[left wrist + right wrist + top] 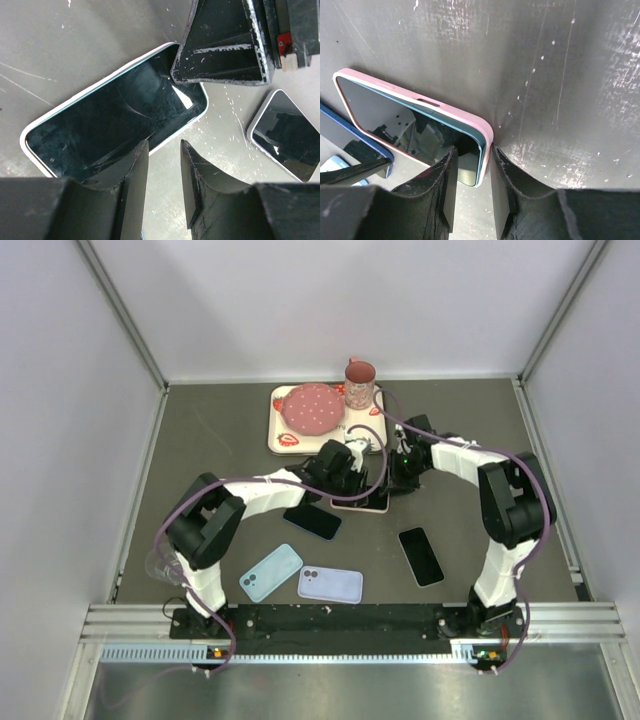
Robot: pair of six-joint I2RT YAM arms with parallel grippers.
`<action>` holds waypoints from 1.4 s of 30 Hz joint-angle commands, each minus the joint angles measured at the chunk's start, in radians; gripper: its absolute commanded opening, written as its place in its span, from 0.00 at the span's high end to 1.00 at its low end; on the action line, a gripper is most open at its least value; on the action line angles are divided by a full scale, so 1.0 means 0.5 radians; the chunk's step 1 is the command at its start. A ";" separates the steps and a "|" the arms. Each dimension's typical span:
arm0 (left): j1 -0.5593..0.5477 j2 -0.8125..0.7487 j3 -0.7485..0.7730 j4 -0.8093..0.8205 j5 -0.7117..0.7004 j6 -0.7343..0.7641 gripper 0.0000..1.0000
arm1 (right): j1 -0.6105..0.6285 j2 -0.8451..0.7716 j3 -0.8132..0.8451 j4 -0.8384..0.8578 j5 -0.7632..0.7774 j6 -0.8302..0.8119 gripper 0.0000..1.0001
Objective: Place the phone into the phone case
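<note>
A phone with a dark screen and teal rim lies flat in a pink case [362,502] at mid table. It also shows in the right wrist view [415,122] and, pale-edged, in the left wrist view [115,117]. My right gripper [404,468] stands over its corner [472,155], jaws narrowly apart. One finger [445,175] is over the screen and the other is against the pink edge. My left gripper [336,470] hangs at the phone's long side [165,165]. It is slightly open with only table between the fingers.
A navy phone [312,522] lies just left of the cased one. A black phone [421,555], a light blue case [270,572] and a lavender case [330,584] lie nearer the bases. A tray [280,435] with a pink plate and a mug [360,382] stands behind.
</note>
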 commanded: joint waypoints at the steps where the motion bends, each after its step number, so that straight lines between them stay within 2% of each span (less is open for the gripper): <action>1: -0.015 0.105 0.129 -0.050 0.064 -0.003 0.63 | 0.051 0.196 -0.001 -0.118 0.463 -0.114 0.71; 19: -0.015 0.359 0.262 -0.198 0.046 -0.076 0.62 | 0.155 0.362 0.158 -0.314 0.810 -0.145 0.73; 29: -0.015 0.448 0.314 -0.271 0.003 -0.082 0.62 | 0.177 0.448 0.244 -0.418 0.905 -0.163 0.73; 42: -0.015 0.351 0.280 -0.253 -0.068 -0.058 0.62 | 0.256 0.485 0.303 -0.486 1.025 -0.163 0.72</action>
